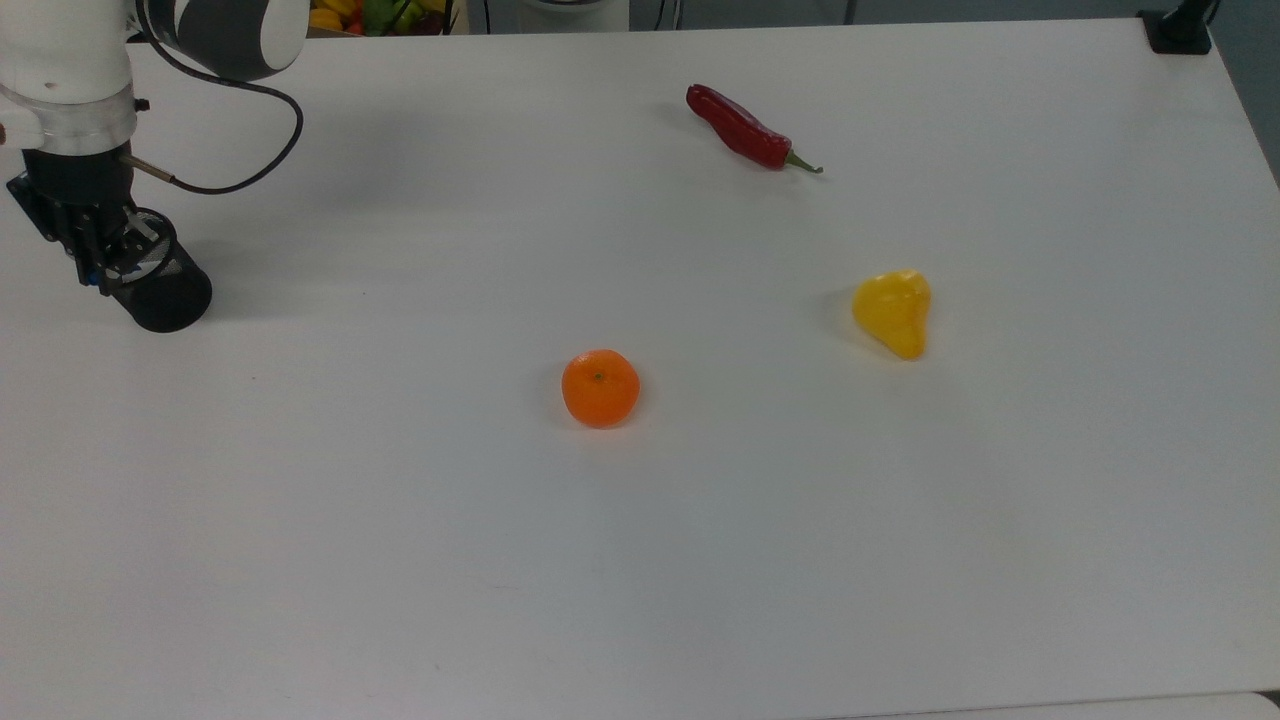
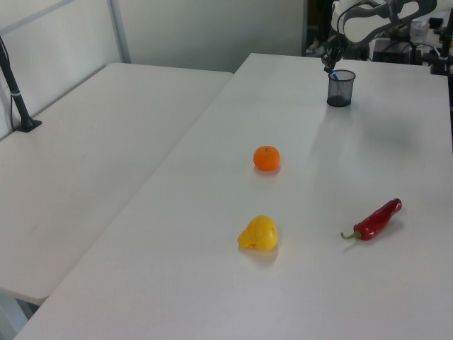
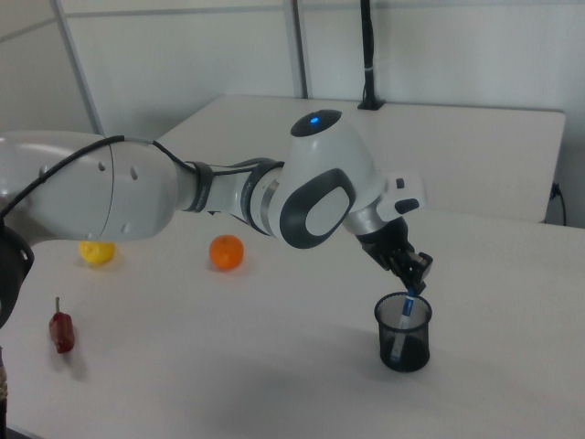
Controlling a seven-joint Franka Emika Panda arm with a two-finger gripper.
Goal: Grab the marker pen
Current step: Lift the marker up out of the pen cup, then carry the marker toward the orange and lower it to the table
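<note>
The marker pen (image 3: 409, 305) stands tilted in a black mesh cup (image 3: 403, 332), its blue cap poking above the rim and its white barrel showing through the mesh. My gripper (image 3: 416, 279) hangs right over the cup, closed, with its fingertips gripping the marker's top end. In the top view the gripper (image 1: 98, 262) is at the far left over the cup (image 1: 162, 293). In the left view the cup (image 2: 340, 88) is at the far end of the table, with the gripper (image 2: 331, 64) just above it.
On the white table (image 1: 700, 560) lie an orange (image 1: 600, 388) in the middle, a yellow pear-shaped fruit (image 1: 893, 312) and a red chilli pepper (image 1: 745, 128). A black cable (image 1: 240, 170) loops off the wrist. A second table (image 2: 92, 142) adjoins.
</note>
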